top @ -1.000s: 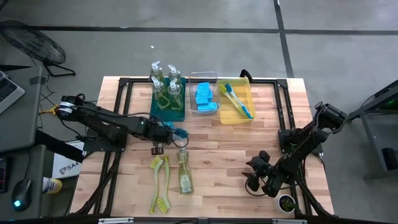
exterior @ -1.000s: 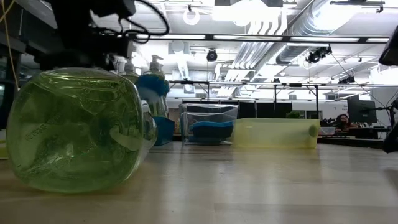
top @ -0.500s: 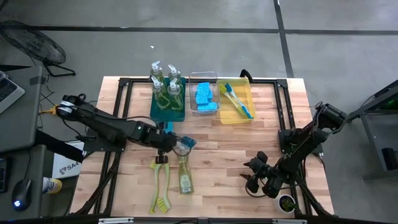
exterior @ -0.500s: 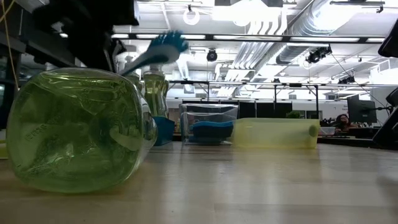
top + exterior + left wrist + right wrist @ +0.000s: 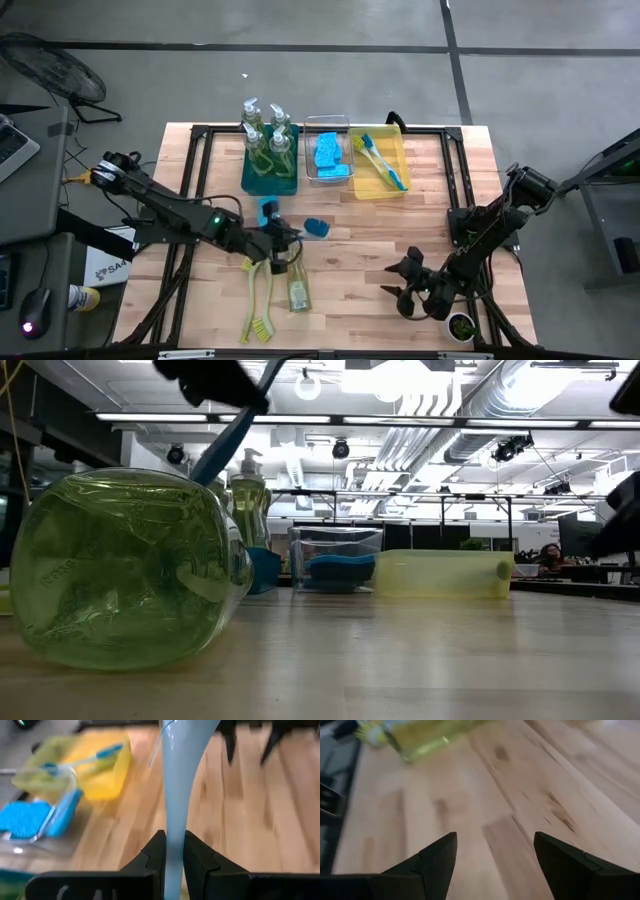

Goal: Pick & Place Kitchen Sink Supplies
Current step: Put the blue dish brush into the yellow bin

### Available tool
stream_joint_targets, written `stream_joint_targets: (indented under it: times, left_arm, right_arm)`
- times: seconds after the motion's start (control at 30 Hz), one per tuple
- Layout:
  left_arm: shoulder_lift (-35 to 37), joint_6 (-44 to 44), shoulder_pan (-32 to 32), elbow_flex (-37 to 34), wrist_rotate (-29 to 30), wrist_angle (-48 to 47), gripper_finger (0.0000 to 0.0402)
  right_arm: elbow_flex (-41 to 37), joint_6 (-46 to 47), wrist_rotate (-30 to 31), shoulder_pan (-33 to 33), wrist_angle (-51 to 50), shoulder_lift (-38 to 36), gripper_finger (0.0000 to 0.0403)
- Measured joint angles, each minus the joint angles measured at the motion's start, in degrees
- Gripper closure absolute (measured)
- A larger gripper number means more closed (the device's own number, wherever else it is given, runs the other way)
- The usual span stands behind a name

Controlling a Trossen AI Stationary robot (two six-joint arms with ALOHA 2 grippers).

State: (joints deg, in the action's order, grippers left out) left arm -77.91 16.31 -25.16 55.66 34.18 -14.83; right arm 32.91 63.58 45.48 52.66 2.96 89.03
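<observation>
My left gripper (image 5: 274, 240) hangs over the table's middle, shut on a blue dish brush (image 5: 316, 227). In the low view its handle (image 5: 225, 445) slants up past a soap bottle. That clear bottle of yellow-green soap (image 5: 297, 285) lies on its side near the front, its base (image 5: 125, 565) close to the low camera. Two yellow-green brushes (image 5: 258, 295) lie flat beside it. My right gripper (image 5: 398, 282) hovers open over bare wood at the front right, nothing between its fingers (image 5: 435, 857). My left gripper pinches the blue brush's pale blue handle (image 5: 173, 842) between its two fingers (image 5: 155, 852). It comes from the table's left, slanting down, and the handle runs on forward past the fingertips. The brush is lifted clear of the table and tilted, its head end higher.
At the back stand a teal bin (image 5: 270, 178) with pump bottles, a clear bin (image 5: 328, 155) with blue sponges, and a yellow bin (image 5: 378, 165) with blue brushes. Black frame rails (image 5: 455, 185) run along the table's sides. Bare wood lies between the two grippers.
My left gripper has risen and swung toward the table's near right, away from the teal bin, staying shut. It has tipped the blue brush, whose head has gone up out of the top of the low view.
</observation>
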Motion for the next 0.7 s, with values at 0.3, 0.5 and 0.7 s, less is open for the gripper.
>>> stream_joint_targets:
  times: [0.3,0.5,0.7]
  left_arm:
    - [-3.50,-6.65,0.03,0.09,2.64,15.58,0.0368]
    - [-9.10,-10.77,0.03,0.02,3.27,27.97,0.0368]
    - [-15.55,-16.41,0.35,0.02,3.48,44.75,0.0368]
  right_arm:
    - [0.00,-16.02,1.29,-0.82,14.93,0.00,0.0144]
    - [0.00,-26.25,-0.89,-2.63,23.65,-0.02,0.0144]
    - [0.00,-36.43,-0.98,-4.97,29.04,-0.04,0.0144]
